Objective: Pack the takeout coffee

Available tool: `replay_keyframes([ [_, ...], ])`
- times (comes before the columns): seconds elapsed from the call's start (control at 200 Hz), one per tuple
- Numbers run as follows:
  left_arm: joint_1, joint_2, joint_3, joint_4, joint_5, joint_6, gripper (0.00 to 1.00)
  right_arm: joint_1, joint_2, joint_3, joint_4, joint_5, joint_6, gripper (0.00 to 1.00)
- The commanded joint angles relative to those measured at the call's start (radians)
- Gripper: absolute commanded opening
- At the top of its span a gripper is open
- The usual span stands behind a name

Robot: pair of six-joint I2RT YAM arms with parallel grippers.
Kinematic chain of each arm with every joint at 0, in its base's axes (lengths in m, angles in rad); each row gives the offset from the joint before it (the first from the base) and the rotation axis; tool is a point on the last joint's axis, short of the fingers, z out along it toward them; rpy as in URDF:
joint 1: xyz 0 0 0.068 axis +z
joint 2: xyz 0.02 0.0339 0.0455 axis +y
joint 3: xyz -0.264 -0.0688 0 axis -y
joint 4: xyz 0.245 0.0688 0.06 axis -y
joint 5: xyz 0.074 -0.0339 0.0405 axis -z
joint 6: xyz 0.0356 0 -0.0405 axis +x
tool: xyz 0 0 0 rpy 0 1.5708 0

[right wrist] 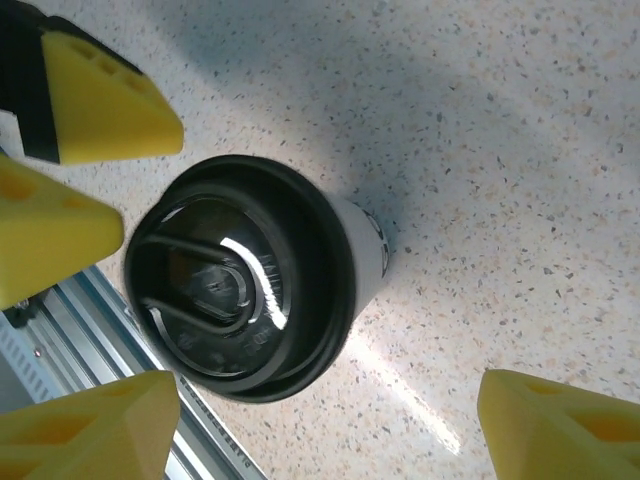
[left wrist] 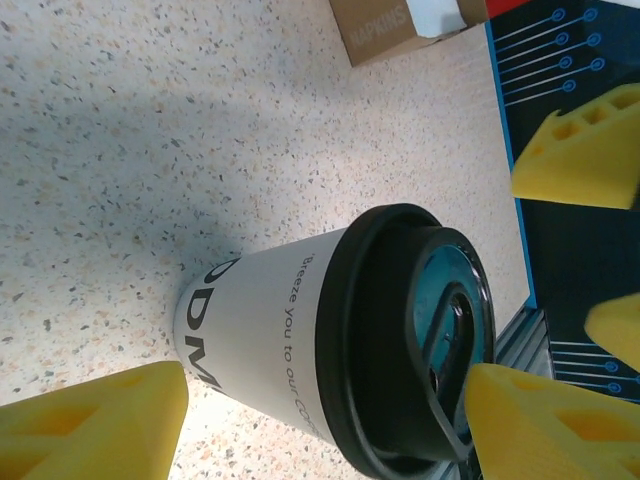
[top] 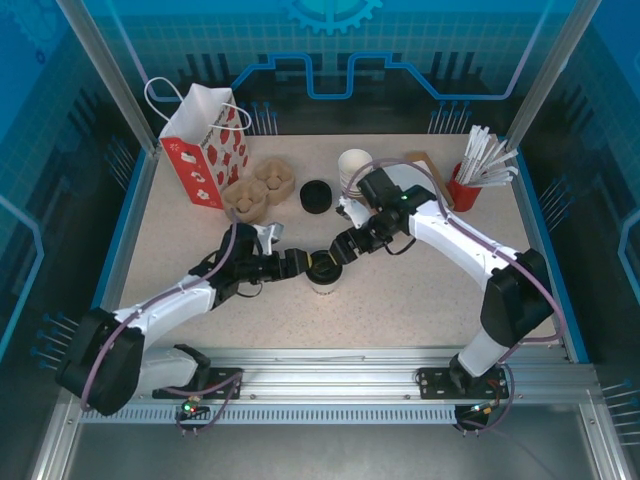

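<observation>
Speckled beige tabletop [top: 420,310], blue-edged. Blue circuit-print wall panels [top: 330,50] enclosed it. Aluminium posts [top: 105,70] stood at back corners; aluminium rail [top: 330,385] ran along near edge.

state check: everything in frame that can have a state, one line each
takeout coffee: upright, lid on, not held
left gripper: open, beside the coffee
right gripper: open, beside the coffee
paper bag: upright, mouth open
cup carrier: wells empty
cup stack: nested, no lids
loose lids: piled, on no cup
red holder: upright, full of sticks
</observation>
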Motion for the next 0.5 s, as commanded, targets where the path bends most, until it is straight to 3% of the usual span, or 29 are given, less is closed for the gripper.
replay_keyframes([
  [0.0,-0.009,0.032,0.049,0.020,0.040,0.027,0.74,-0.008,0.006,-0.049,0.107,-0.125,0.037,0.78],
  [0.265,-0.009,0.083,0.086,0.003,0.024,0.049,0.73,-0.024,0.028,-0.112,0.161,-0.149,0.047,0.73],
  [0.495,-0.008,0.123,0.097,-0.039,0.008,0.082,0.61,-0.033,0.046,-0.139,0.176,-0.141,0.047,0.66],
])
